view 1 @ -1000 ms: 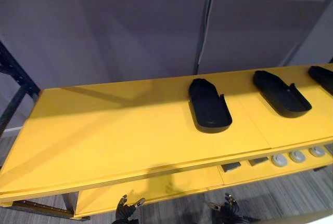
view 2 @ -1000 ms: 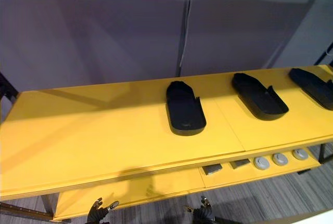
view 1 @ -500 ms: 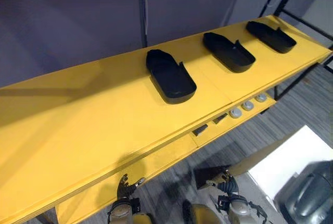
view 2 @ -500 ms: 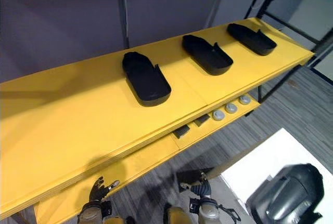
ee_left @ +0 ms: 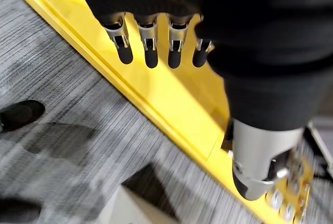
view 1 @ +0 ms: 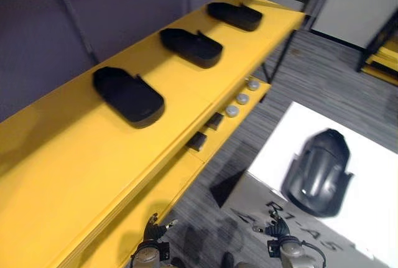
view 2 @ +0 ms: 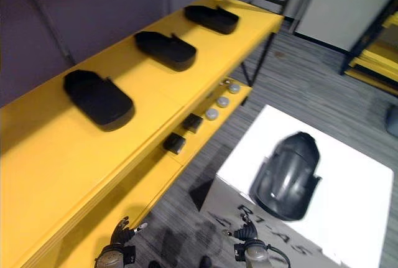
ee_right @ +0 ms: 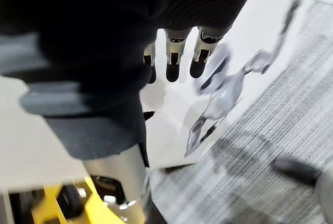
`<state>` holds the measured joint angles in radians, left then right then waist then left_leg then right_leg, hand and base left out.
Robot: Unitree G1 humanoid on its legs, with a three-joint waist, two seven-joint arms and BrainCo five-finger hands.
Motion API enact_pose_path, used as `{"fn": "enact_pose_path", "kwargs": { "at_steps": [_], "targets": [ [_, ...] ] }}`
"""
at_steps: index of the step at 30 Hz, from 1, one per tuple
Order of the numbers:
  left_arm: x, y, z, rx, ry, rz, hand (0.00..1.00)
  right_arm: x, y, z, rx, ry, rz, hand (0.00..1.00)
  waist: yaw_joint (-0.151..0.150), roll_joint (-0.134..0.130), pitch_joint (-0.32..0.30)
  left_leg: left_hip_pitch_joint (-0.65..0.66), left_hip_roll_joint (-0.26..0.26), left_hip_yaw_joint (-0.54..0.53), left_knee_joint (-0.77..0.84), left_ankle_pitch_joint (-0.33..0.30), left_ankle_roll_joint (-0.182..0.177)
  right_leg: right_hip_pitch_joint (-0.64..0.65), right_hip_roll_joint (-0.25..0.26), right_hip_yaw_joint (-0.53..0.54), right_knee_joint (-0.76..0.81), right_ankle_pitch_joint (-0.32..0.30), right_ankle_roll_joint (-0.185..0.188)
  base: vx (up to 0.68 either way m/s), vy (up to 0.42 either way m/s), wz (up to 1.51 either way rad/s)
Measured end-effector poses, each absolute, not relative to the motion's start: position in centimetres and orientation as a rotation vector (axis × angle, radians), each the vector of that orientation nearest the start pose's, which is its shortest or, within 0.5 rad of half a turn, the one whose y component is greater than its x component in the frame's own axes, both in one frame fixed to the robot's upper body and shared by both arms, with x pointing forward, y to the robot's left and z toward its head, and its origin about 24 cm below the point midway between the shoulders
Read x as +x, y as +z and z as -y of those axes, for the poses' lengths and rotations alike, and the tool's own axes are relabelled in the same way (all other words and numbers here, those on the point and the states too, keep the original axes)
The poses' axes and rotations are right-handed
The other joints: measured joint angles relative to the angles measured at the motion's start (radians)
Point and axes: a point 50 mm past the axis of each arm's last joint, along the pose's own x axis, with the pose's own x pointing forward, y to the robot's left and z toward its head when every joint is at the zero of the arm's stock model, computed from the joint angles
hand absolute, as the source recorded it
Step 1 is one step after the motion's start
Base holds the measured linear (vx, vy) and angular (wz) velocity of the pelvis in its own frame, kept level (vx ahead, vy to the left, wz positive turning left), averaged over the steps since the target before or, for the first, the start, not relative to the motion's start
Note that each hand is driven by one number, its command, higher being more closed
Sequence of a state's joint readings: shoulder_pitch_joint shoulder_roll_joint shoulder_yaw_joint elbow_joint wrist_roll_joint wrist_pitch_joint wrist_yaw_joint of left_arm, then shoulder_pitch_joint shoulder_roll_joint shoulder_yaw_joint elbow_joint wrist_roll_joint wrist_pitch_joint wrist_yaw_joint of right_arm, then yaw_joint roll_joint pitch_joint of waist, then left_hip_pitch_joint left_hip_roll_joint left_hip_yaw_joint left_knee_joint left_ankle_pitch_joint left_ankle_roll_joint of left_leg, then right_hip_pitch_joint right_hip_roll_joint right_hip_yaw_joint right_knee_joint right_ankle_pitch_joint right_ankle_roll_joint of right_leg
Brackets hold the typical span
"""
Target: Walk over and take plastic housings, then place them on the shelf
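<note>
On white box (view 2: 356, 184), glossy dark domed plastic housing (view 2: 286, 178); left hand (ee_left: 150, 53), right hand (ee_right: 174, 65) fingers straight, empty.

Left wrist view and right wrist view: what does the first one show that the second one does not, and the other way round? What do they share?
Left wrist view, not the right one: the left robot hand, fingers straight and empty, hanging above the shelf's edge. Right wrist view, not the left one: the right robot hand, fingers also straight and empty, above the white box. Both: part of the yellow shelf, a long strip in the first and a small piece in the second, and the grey striped floor.
</note>
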<state>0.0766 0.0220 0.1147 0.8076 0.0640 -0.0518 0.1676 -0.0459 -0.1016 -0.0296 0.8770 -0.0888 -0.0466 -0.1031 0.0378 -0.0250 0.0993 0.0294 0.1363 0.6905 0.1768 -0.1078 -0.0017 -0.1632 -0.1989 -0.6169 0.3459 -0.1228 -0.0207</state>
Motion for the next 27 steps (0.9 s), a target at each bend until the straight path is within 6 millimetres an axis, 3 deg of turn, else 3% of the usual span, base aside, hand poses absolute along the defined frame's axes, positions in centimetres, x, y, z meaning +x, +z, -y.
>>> {"fn": "enact_pose_path", "kwargs": {
  "at_steps": [2,5,7,9,11,12,14,15,16,20,22,25,27],
  "targets": [
    [14.5,-13.3,-18.7,0.106,0.259,-0.844,0.00,17.8,-12.2,19.5,-0.216,-0.121,-0.788,0.00,-0.013,0.024,0.012,0.031,0.023,-0.022,0.002,0.003,-0.006,0.026,0.055,0.069,-0.051,0.016,-0.027,-0.07,-0.141,-1.06],
    [14.5,-13.3,-18.9,0.112,0.258,-0.842,0.00,16.4,-12.8,19.4,-0.207,-0.126,-0.822,0.00,-0.023,0.022,0.024,0.011,0.101,-0.042,0.112,-0.019,-0.035,0.044,0.139,0.144,-0.147,0.037,-0.034,-0.10,-0.194,-0.92],
    [15.0,-13.2,-18.7,0.109,0.251,-0.831,0.00,15.5,-13.1,19.7,-0.211,-0.141,-0.844,0.00,-0.024,0.025,0.043,-0.018,0.146,-0.097,0.199,-0.042,-0.033,0.055,0.182,0.181,-0.187,0.035,-0.038,-0.08,-0.187,-0.76],
    [15.1,-13.1,-18.5,0.104,0.250,-0.829,0.00,15.2,-13.2,20.0,-0.212,-0.155,-0.854,0.00,-0.022,0.016,0.071,-0.051,0.106,-0.314,0.228,-0.084,-0.081,0.056,0.217,0.257,-0.201,0.036,-0.036,-0.08,-0.123,-0.73],
    [14.7,-13.3,-18.4,0.099,0.255,-0.841,0.00,15.3,-13.2,20.2,-0.216,-0.167,-0.851,0.00,-0.017,0.013,0.080,-0.068,0.006,-0.575,0.195,-0.120,-0.127,0.055,0.235,0.331,-0.204,0.038,-0.034,-0.05,-0.042,-0.90],
    [14.4,-13.4,-18.5,0.098,0.263,-0.848,0.00,15.4,-13.1,20.2,-0.208,-0.173,-0.849,0.00,-0.015,0.018,0.080,-0.082,-0.042,-0.694,0.183,-0.122,-0.130,0.058,0.251,0.373,-0.222,0.043,-0.025,-0.03,-0.027,-0.89],
    [14.2,-13.4,-18.6,0.088,0.273,-0.852,0.00,15.0,-13.3,20.2,-0.192,-0.182,-0.859,0.00,0.006,0.031,0.079,-0.089,-0.063,-0.767,0.153,-0.116,-0.121,0.058,0.269,0.400,-0.245,0.051,-0.014,-0.02,0.013,-1.15],
    [14.0,-13.6,-18.6,0.081,0.280,-0.860,0.00,14.8,-13.3,20.4,-0.173,-0.199,-0.862,0.00,0.004,0.053,0.068,-0.096,-0.047,-0.766,0.115,-0.096,-0.089,0.059,0.295,0.416,-0.267,0.074,-0.011,-0.02,0.052,-1.15],
    [14.0,-13.5,-18.7,0.082,0.282,-0.860,0.00,14.7,-13.4,20.5,-0.156,-0.218,-0.864,0.00,0.005,0.054,0.067,-0.091,-0.040,-0.747,0.110,-0.102,-0.058,0.059,0.298,0.420,-0.270,0.090,-0.017,0.01,0.088,-0.82],
    [14.4,-13.4,-19.1,0.089,0.286,-0.853,0.00,12.2,-13.7,22.3,-0.044,-0.385,-0.897,0.00,-0.025,0.047,0.056,-0.040,-0.067,-0.716,0.011,-0.086,-0.036,0.059,0.274,0.446,-0.279,0.108,-0.010,0.09,0.096,-0.20],
    [14.3,-13.4,-19.4,0.094,0.292,-0.854,0.00,11.9,-13.4,23.2,-0.018,-0.444,-0.879,0.00,-0.023,0.045,0.054,-0.002,-0.076,-0.698,-0.030,-0.074,-0.037,0.059,0.267,0.466,-0.257,0.137,-0.021,0.16,0.086,-0.12],
    [13.8,-13.5,-19.9,0.101,0.306,-0.866,0.00,13.1,-11.9,25.0,0.009,-0.522,-0.780,0.00,-0.025,0.053,0.046,0.029,-0.076,-0.687,-0.061,-0.068,-0.031,0.060,0.268,0.475,-0.248,0.142,-0.038,0.22,0.088,-0.13],
    [13.9,-13.3,-20.3,0.110,0.310,-0.854,0.00,14.6,-9.4,27.6,-0.008,-0.602,-0.644,0.00,-0.025,0.050,0.043,0.037,-0.086,-0.685,-0.065,-0.066,-0.030,0.064,0.266,0.485,-0.249,0.141,-0.040,0.18,0.096,-0.07]
  ]
}}
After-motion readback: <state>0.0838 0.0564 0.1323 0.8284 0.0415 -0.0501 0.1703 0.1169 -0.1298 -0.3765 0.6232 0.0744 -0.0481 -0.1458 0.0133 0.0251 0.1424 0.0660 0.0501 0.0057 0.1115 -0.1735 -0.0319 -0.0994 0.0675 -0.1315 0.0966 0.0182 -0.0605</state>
